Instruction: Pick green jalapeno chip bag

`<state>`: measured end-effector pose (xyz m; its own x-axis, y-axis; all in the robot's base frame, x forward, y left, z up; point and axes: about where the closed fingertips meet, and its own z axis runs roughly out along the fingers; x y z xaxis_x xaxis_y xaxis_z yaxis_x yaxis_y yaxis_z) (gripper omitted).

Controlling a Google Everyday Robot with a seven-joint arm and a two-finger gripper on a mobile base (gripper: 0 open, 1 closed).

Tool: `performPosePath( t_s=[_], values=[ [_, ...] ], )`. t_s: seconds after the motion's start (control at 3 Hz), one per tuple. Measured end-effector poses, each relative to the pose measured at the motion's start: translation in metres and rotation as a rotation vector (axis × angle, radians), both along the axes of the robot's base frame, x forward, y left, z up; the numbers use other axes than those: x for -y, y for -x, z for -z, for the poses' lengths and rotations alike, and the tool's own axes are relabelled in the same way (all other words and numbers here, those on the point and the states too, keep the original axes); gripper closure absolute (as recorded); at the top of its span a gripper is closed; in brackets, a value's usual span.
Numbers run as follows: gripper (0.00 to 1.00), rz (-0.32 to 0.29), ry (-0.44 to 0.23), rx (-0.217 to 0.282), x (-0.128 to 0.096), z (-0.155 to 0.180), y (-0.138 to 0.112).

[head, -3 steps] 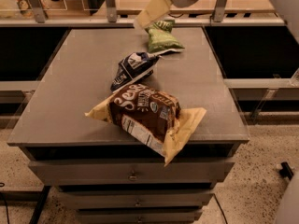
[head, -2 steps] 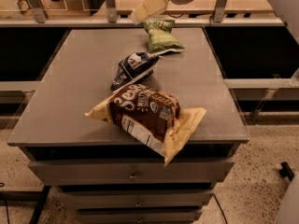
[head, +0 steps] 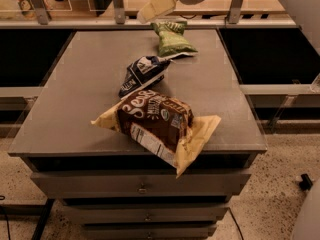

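Claw (head: 156, 5) has drifted slightly up-left, now top centre, just above the green jalapeno chip bag (head: 172, 40). Bag hasn't moved, upper centre on the counter (head: 75, 99). Can't tell if the claw is open or closed. Looks like no grasp yet.

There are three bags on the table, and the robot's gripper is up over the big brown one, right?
Not quite. Three bags do lie on the table, but the gripper hangs at the far edge, close by the pinched top of the green jalapeno chip bag. The big brown bag lies at the near edge, away from it. The camera view shows this.
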<state>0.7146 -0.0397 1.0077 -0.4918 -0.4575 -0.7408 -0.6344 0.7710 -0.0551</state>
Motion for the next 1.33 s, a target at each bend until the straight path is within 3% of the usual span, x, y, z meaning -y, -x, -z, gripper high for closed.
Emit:
performPosePath(
  t_s=[0.67, 1.0, 1.33],
  values=[
    [0.0, 0.255, -0.008, 0.073, 0.012, 0.014, -0.074],
    [0.0, 0.394, 0.092, 0.092, 0.035, 0.03, -0.121],
    [0.0, 0.393, 0.091, 0.092, 0.034, 0.031, -0.121]
  ],
)
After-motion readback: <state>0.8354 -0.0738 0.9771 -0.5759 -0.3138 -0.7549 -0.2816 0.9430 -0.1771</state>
